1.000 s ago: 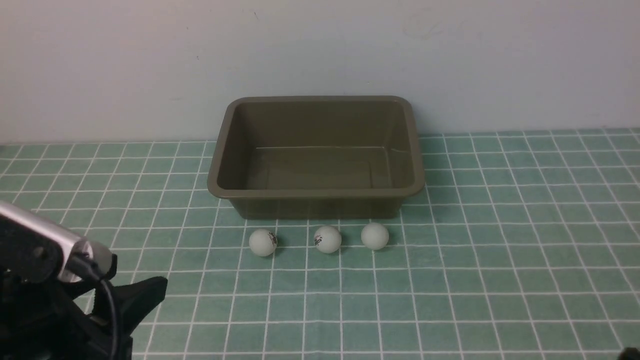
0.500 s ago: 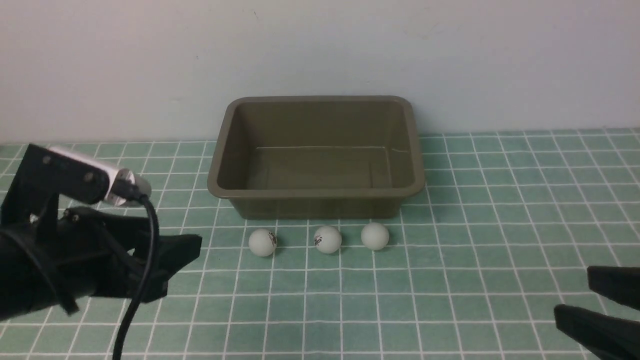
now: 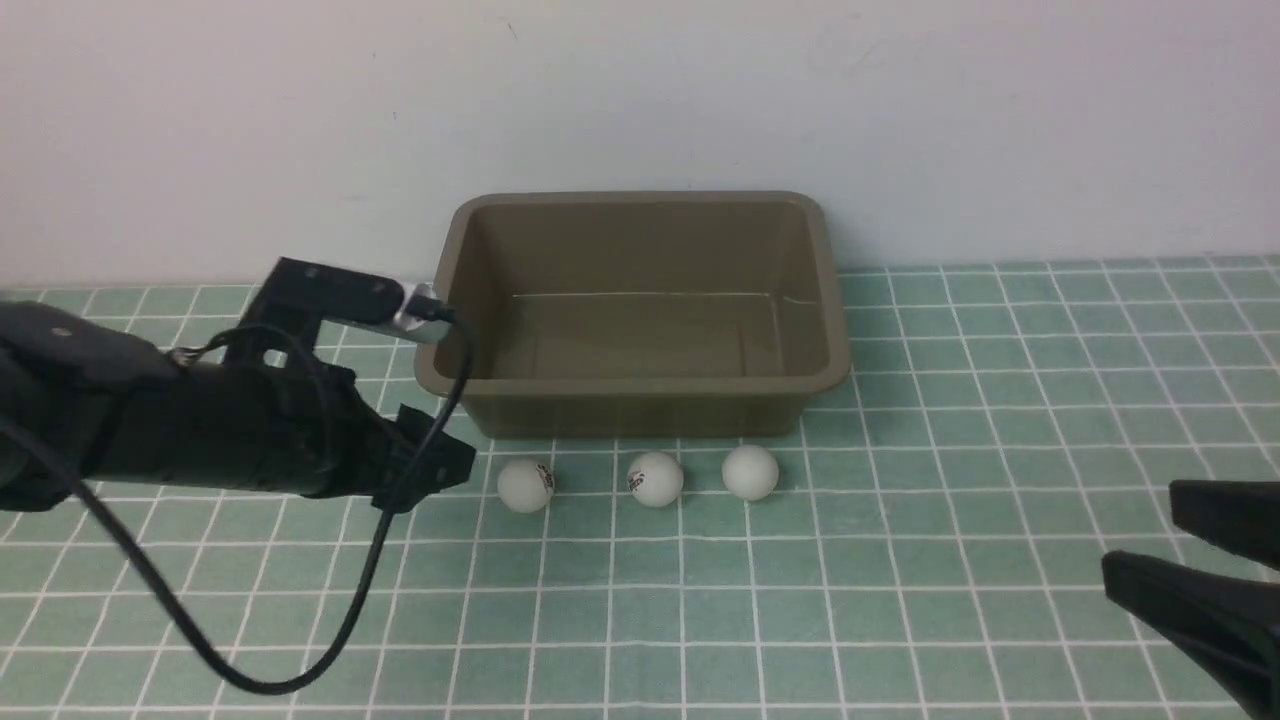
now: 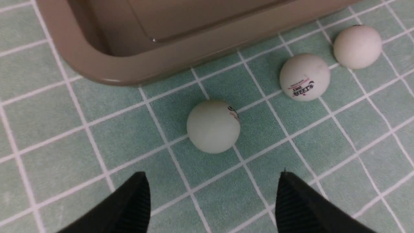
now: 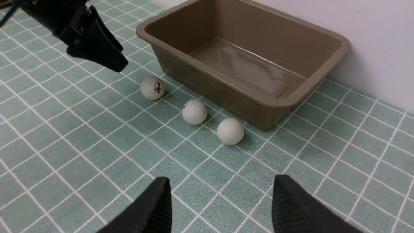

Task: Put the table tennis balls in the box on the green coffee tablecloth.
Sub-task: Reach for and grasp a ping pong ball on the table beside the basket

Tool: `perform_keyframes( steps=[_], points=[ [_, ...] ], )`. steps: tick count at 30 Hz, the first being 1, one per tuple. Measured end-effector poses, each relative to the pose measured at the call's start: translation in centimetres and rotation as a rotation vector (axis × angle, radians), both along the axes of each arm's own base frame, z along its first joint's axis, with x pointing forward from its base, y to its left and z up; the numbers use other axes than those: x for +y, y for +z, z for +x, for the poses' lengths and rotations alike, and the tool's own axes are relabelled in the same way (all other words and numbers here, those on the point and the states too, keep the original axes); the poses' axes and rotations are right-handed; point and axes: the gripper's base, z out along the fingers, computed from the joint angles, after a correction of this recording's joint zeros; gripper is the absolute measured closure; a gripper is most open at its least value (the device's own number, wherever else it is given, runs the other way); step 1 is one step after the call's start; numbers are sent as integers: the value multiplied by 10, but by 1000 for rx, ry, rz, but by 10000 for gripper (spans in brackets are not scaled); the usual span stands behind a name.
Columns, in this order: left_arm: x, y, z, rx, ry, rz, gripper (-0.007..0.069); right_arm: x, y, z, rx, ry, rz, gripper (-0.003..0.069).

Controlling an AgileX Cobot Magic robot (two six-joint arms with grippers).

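Presently the right hand [image 3: 1140, 535] hangs nearest, spread and empty. The left hand [image 4: 212, 194], likewise released, faces the leftmost ball [image 4: 213, 126]: centre it squarely before closing, lest it roll. All three table tennis balls [image 3: 655, 478] lie on the green coffee tablecloth [image 3: 900, 600], just before the empty box [image 3: 640, 385].

Front cam is looking from well back at the box [image 3: 640, 412] near long wall, left wrist cam is peering down close beside its corner, right wrist cam is viewing it obliquely from farther off, all sharing the balls [image 3: 655, 478] before it.
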Motion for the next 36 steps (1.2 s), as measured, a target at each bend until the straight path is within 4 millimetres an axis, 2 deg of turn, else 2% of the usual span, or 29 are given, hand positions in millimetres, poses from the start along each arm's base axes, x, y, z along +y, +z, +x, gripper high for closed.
perform_keyframes(
  steps=[4,8,14,22,29,36],
  points=[
    [-21,-13,3,8,-16,23,155,-1,0,1,-6,-8,1,270],
    [-31,-12,5,-44,23,51,155,-1,0,1,-9,-8,-3,270],
    [-31,-15,10,-54,128,39,155,-2,1,2,-21,-20,-9,270],
    [-33,-37,15,3,128,59,155,-2,1,2,-36,-24,-22,270],
    [-39,-42,34,-8,124,56,155,-3,1,3,-39,-27,-25,270],
    [-41,-50,38,5,111,66,155,-3,1,3,-39,-27,-25,270]
  ],
)
